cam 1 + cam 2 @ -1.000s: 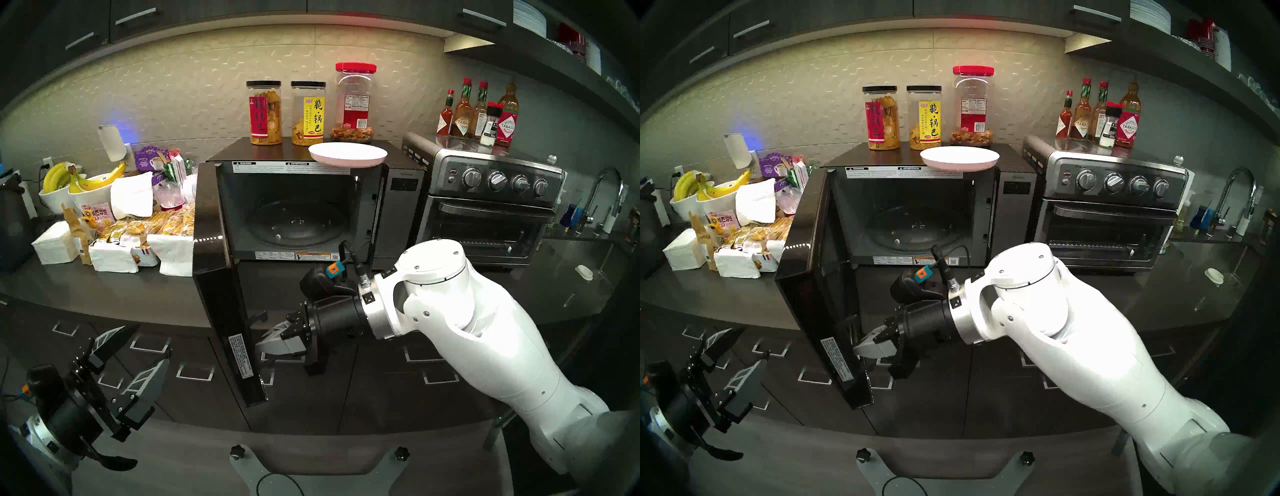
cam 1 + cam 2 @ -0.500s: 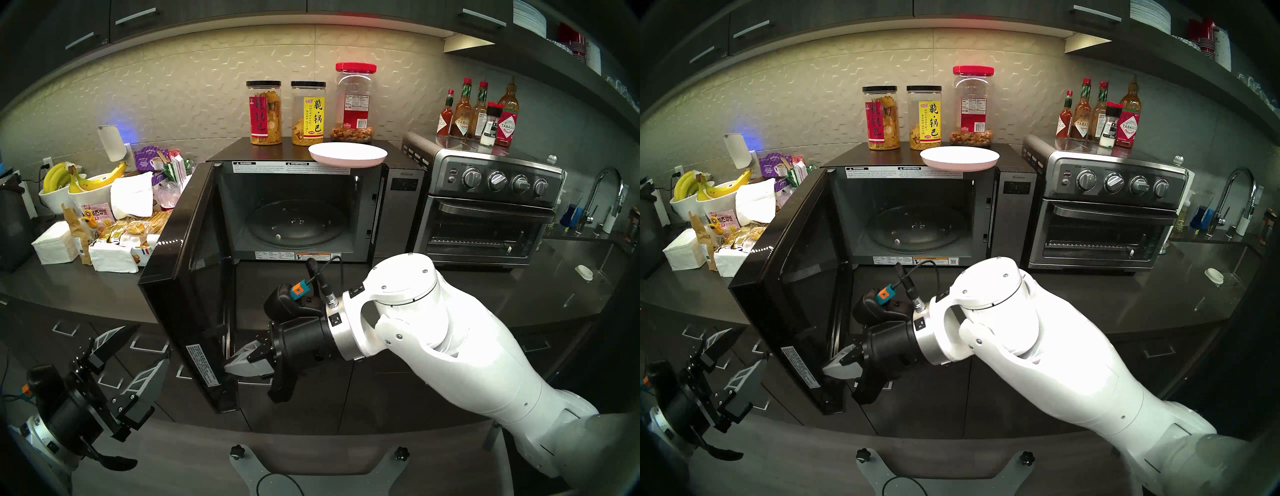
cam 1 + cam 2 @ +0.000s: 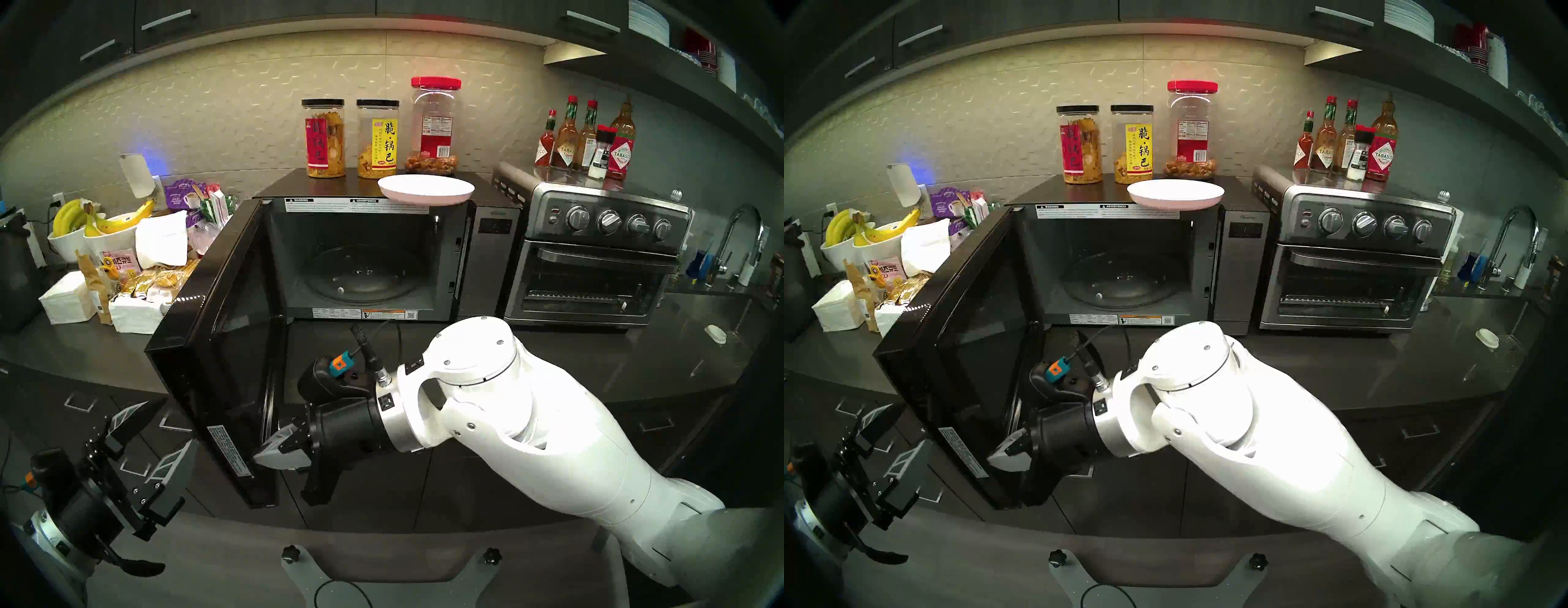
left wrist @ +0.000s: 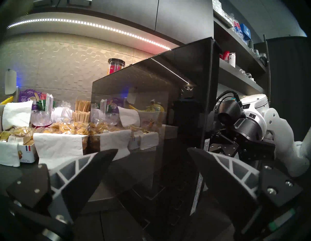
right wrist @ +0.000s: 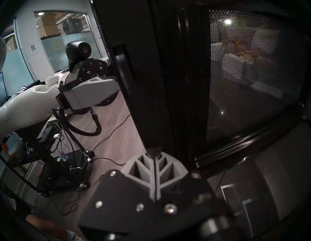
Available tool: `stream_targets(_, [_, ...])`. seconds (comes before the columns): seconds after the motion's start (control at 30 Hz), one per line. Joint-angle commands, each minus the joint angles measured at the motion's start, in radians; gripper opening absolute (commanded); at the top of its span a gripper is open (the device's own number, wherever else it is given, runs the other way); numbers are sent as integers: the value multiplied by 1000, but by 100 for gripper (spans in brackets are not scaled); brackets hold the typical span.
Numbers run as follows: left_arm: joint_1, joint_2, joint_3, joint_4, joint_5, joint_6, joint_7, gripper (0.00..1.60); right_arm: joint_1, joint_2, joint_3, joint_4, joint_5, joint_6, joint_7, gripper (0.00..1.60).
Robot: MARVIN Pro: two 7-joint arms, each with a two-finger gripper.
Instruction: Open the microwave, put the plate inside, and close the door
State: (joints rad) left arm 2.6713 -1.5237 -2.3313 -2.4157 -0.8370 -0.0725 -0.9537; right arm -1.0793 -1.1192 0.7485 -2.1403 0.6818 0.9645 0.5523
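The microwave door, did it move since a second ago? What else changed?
Yes. The door swung wider open, toward the view's left, pushed from inside by the shut right gripper, which moved left with it. Nothing was grabbed or let go. The plate stayed on top of the microwave, and the open left gripper stayed put.

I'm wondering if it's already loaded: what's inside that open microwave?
Inside the microwave only a round glass turntable shows; nothing sits on it. The plate is on the microwave's roof. The swung-out door stands clear of the opening, to its left.
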Motion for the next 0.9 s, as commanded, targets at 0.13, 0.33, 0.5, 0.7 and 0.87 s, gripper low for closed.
stream_targets(0.13, [-5,5,6,-28,3,1,-3,160,5,39,47,-19,29,-5,0,0])
stream_targets(0.33, [-7,3,7,-28,7,4,-2,160,4,66,67,-21,45,-5,3,0])
stream_targets(0.5, [-8,2,7,-28,8,7,-2,160,1,78,74,-21,55,-5,5,0])
stream_targets(0.7, [-9,1,5,-28,9,9,-3,160,-3,98,86,-24,67,-5,12,0])
stream_targets(0.87, [-9,0,5,-28,9,10,-4,160,-7,125,118,-18,82,-5,19,0])
